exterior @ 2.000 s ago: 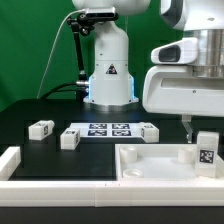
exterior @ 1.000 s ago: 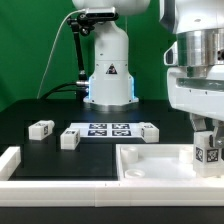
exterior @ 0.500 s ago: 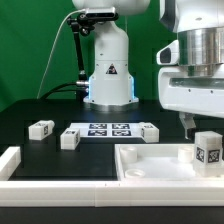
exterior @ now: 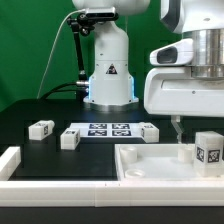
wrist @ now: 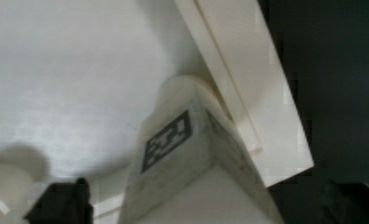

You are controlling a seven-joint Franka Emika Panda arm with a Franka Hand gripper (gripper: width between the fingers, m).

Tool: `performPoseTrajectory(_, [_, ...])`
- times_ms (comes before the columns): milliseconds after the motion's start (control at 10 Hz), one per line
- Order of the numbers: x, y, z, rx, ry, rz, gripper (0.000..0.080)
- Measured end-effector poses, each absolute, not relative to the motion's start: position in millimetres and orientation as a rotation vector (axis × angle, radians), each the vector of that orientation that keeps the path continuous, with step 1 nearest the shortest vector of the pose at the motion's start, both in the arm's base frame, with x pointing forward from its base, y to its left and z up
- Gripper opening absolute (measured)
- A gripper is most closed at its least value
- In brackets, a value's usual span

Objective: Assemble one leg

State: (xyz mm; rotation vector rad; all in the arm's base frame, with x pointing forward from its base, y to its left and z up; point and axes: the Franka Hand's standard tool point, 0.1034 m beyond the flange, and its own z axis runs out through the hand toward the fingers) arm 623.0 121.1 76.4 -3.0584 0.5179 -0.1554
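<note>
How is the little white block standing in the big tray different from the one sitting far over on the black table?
The block in the tray stands upright, right under the gripper; the block on the table lies low, alone at the exterior view's left. The tray block looks bigger, being nearer the camera. Both are white with black-and-white tags.

The gripper (exterior: 178,126) hangs over the white tray (exterior: 150,163), with open air between its tips and the tray floor. Between its open fingers, a tagged leg (exterior: 207,150) stands upright in the tray; in the wrist view the same leg (wrist: 177,140) sits close against the tray's raised wall (wrist: 234,60). Toward the exterior view's left the tray floor holds round white pieces. Beyond it, the dark worktop (exterior: 30,145) carries three more blocks (exterior: 41,128) around the marker board (exterior: 105,129), well apart from the gripper. Behind them the robot base (exterior: 108,70) closes off the back.
</note>
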Motion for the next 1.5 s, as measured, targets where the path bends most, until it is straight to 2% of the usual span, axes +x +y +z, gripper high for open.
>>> performPoseTrajectory(600, [620.0, 127.2, 76.0, -3.125, -0.225, -0.139, 0.0649])
performPoseTrajectory(800, [620.5, 125.6, 75.9, -3.119, -0.340, -0.140, 0.0649])
performPoseTrajectory(1000, [620.5, 125.4, 75.9, -3.119, -0.333, -0.141, 0.0378])
performPoseTrajectory(1100, [621.1, 123.9, 76.1, -3.122, -0.311, -0.143, 0.0378])
performPoseTrajectory(1200, [621.4, 123.3, 76.2, -3.125, -0.256, -0.146, 0.0291])
performPoseTrajectory(1500, [620.7, 121.0, 75.7, -3.103, 0.260, -0.199, 0.0291])
